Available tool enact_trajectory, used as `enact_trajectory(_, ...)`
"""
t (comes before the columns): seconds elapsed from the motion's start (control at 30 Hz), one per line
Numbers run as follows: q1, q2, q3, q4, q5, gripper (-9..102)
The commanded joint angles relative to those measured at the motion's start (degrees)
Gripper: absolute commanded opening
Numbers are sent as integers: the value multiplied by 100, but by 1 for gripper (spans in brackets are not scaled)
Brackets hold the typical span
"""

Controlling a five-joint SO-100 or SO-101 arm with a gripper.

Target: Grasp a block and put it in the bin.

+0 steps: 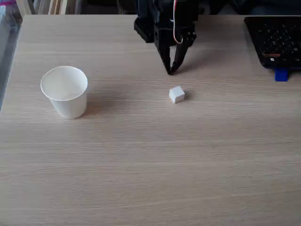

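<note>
Wide bare wood on the table point(150, 179) here in the fixed view, plenty of room at the front. The cup point(65, 91) stands upright toward the left edge, well apart from the block point(177, 94), which sits alone near the middle. A keyboard point(275, 40) crowds the far right corner. The gripper point(171, 70) points down just behind the block, fingers pinched together on nothing
</note>
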Motion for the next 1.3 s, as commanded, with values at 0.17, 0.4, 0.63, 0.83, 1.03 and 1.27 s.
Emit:
enact_trajectory(0.17, -79, 44, 88, 18, 53, 0)
enact_trajectory(0.4, -88, 44, 88, 18, 62, 0)
enact_trajectory(0.63, -79, 44, 79, 18, -35, 0)
enact_trajectory(0.83, 9, 44, 70, 26, -149, 0)
enact_trajectory(1.03, 88, -185, -193, -44, -369, 0)
enact_trajectory(1.27, 141, -967, -817, -211, -791, 0)
